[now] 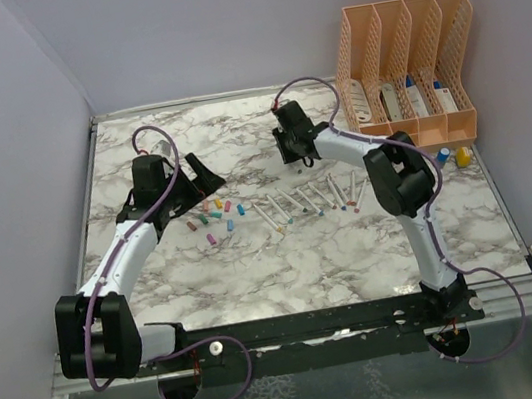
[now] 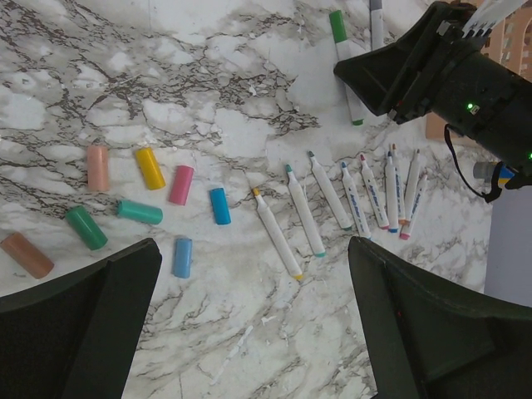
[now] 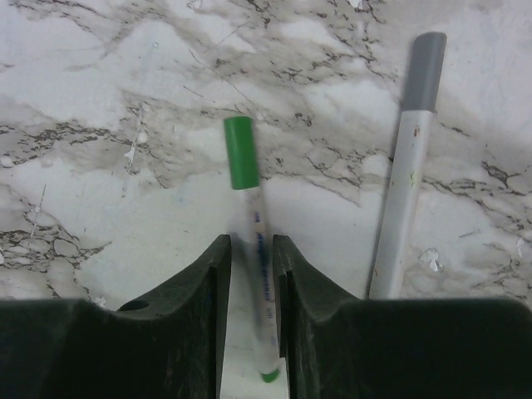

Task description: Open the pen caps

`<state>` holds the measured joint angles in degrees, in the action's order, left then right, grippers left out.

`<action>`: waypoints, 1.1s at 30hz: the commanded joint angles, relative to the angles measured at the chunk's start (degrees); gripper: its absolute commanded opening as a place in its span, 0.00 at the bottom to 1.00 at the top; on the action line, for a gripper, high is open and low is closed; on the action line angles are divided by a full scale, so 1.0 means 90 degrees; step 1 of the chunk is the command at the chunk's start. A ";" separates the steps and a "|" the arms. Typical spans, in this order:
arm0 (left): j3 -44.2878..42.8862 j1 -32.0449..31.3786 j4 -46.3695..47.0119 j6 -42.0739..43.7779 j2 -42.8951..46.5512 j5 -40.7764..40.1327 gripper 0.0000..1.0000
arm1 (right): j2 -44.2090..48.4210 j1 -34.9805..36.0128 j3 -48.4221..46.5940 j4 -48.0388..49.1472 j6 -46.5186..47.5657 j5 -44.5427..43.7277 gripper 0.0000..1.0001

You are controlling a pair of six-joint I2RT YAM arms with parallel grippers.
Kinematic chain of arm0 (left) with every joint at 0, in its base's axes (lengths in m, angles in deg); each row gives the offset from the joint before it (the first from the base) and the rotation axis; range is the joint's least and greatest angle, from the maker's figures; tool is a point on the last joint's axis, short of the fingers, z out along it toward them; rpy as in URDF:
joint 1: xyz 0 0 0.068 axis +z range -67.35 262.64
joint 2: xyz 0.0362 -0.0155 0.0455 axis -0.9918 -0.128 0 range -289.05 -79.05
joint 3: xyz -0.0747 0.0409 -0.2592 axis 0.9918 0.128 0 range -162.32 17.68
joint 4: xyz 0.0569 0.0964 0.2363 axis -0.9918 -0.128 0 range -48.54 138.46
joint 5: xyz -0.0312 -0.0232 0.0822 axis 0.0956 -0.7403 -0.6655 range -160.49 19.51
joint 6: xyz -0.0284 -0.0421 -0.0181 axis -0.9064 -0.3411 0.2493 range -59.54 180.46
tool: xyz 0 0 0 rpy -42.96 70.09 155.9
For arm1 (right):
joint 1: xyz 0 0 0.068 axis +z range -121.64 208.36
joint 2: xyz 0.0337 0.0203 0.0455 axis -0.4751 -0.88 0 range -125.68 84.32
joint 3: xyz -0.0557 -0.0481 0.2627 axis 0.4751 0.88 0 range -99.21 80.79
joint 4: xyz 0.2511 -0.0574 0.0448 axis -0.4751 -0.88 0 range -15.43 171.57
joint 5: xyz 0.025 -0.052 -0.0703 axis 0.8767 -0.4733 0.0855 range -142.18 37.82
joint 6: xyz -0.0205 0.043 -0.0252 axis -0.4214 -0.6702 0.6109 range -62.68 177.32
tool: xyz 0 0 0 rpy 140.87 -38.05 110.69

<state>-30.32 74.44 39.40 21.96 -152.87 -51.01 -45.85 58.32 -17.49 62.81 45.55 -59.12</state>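
Green-capped pen (image 3: 249,216) | flat on marble table (image 3: 125,191), just beside grey-capped pen (image 3: 407,166) | right gripper (image 3: 252,249) jaws close around its barrel, clamp unconfirmed | left gripper (image 2: 252,249) wide open, empty, well apart | risk: loose hold lets barrel slip or swivel when cap is pulled

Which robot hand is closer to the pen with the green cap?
The right. The right gripper has a finger on each side of the green-capped pen. The left gripper hangs open over the loose caps, well away from it.
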 commanded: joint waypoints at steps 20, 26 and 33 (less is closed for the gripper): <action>-0.0911 -0.0631 0.1627 -0.1036 -0.1498 0.0714 0.95 | 0.2078 0.0153 0.1878 0.1250 0.0211 0.1587 0.01; -0.1224 -0.0863 0.1882 -0.1208 -0.1939 0.0707 0.94 | 0.2601 0.0354 0.2071 0.1115 0.0276 0.1989 0.01; -0.1326 -0.0961 0.2225 -0.1492 -0.2196 0.0692 0.88 | 0.3106 0.0749 0.2407 0.1265 0.0266 0.2173 0.01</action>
<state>-41.01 66.37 55.29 10.77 -171.52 -45.83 -20.49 63.06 2.47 72.40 47.34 -42.95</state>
